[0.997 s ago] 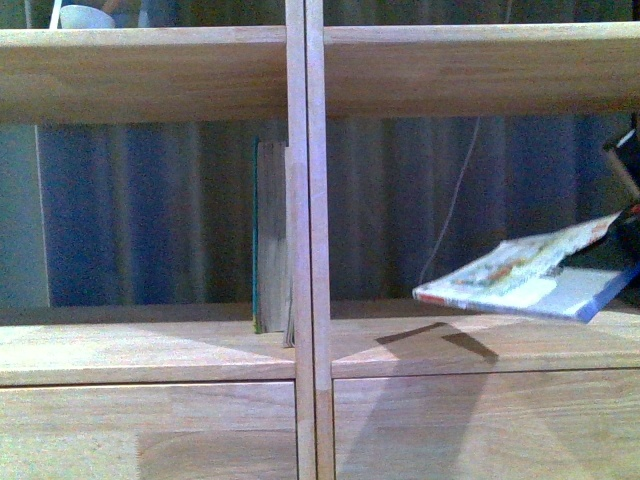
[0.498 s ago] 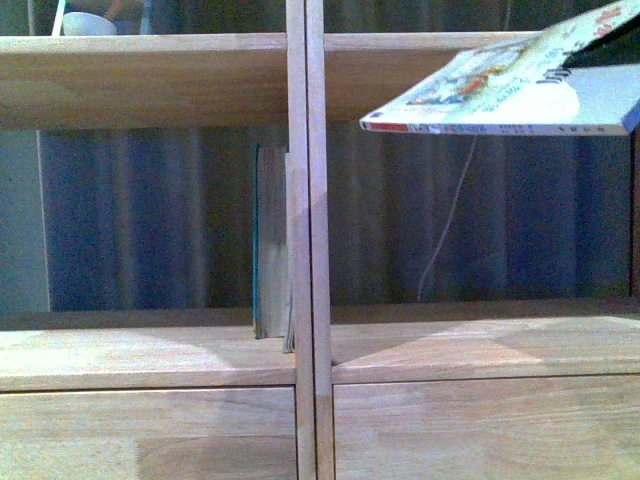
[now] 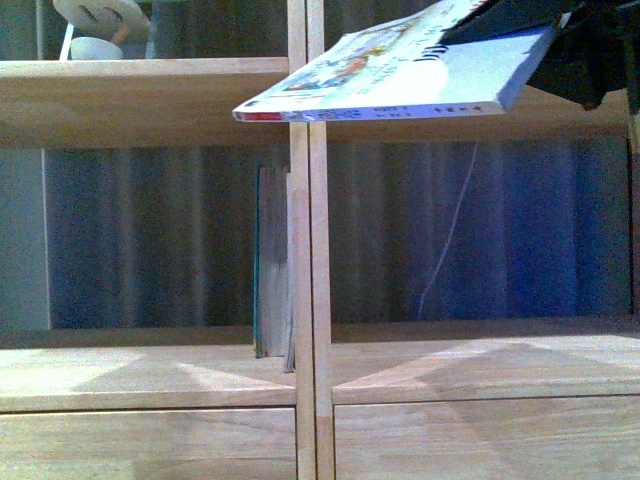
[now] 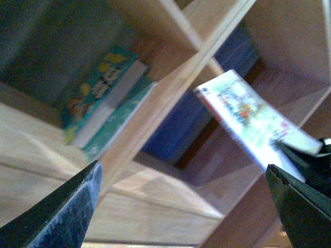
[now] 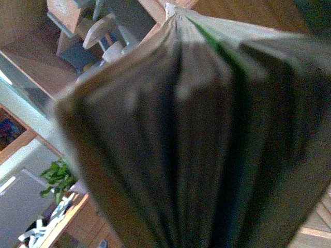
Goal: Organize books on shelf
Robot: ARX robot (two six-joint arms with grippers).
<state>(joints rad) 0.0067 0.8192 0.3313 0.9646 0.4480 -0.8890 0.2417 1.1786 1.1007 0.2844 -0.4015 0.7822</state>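
Observation:
The cartoon-cover book [image 3: 400, 70] hangs nearly flat at the height of the shelf's upper board [image 3: 150, 100], its red-and-white spine end reaching left past the central divider [image 3: 306, 250]. My right gripper [image 3: 520, 40] is shut on the book's right end. In the right wrist view the book's fanned pages [image 5: 196, 134] fill the picture and hide the jaws. A few slim teal-edged and pale books [image 3: 268, 265] stand upright against the divider in the left compartment. In the left wrist view my left gripper [image 4: 181, 217] is open and holds nothing, facing the teal books [image 4: 106, 98] and the held book [image 4: 248, 116].
White objects [image 3: 95, 25] sit on the upper board at far left. A thin pale cord [image 3: 450, 230] hangs behind the right compartment, in front of a blue curtain [image 3: 140, 240]. Plain drawer fronts [image 3: 480, 440] lie below the lower board [image 3: 480, 370].
My right gripper has lifted the cartoon-cover book from just above the lower board on the right up to the upper board's height and carried it left across the divider.

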